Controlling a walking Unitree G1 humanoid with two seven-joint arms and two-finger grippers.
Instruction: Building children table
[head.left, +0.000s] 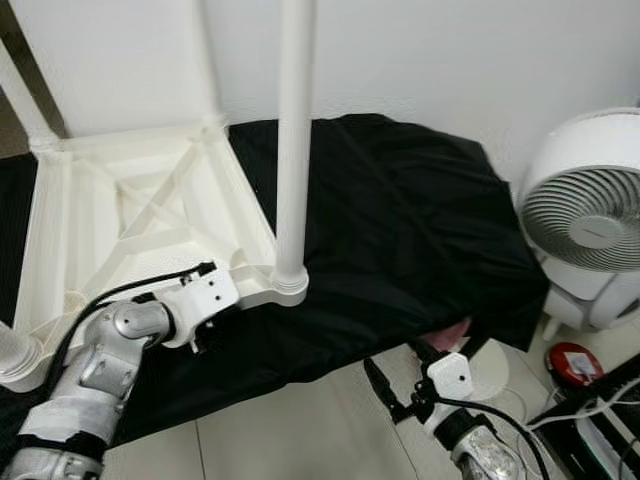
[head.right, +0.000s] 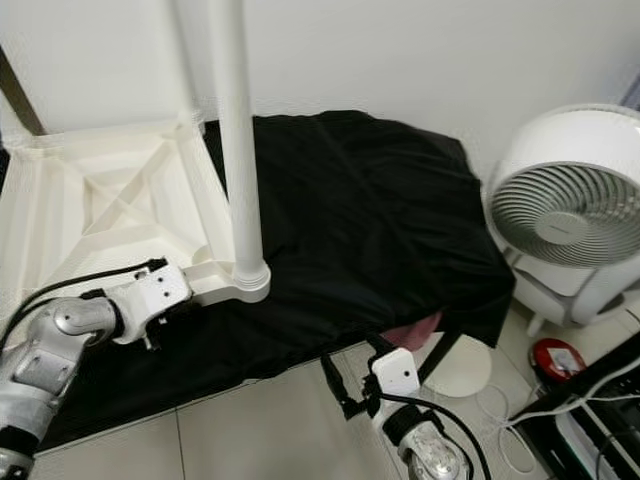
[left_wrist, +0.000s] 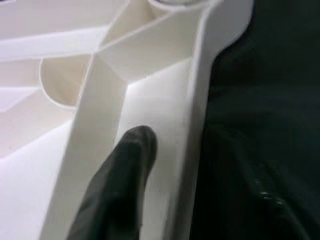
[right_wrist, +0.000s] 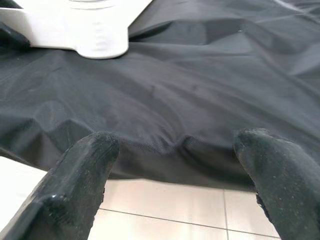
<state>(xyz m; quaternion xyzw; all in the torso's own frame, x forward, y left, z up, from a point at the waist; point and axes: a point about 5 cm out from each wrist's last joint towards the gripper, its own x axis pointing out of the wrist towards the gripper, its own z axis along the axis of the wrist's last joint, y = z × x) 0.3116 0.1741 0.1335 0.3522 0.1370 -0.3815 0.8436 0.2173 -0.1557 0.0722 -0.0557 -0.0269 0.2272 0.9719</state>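
White wall behind; a black cloth (head.left: 400, 230) fills mid-frame. The upturned table (head.left: 130, 220) sits upper left, four legs (head.left: 293, 140) upright. The left gripper (head.left: 205, 335) pinches its rim; a tug could topple it. The right gripper (right_wrist: 172, 190), spread, hovers lower right.

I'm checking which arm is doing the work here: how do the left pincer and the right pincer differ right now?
The left pincer is at the rim of the upturned white plastic table top, one black finger against its inner side; the right pincer touches nothing. The left is up on the black cloth; the right hangs low over the pale tiled floor, its fingers spread open. Both have black fingers on silver arms.
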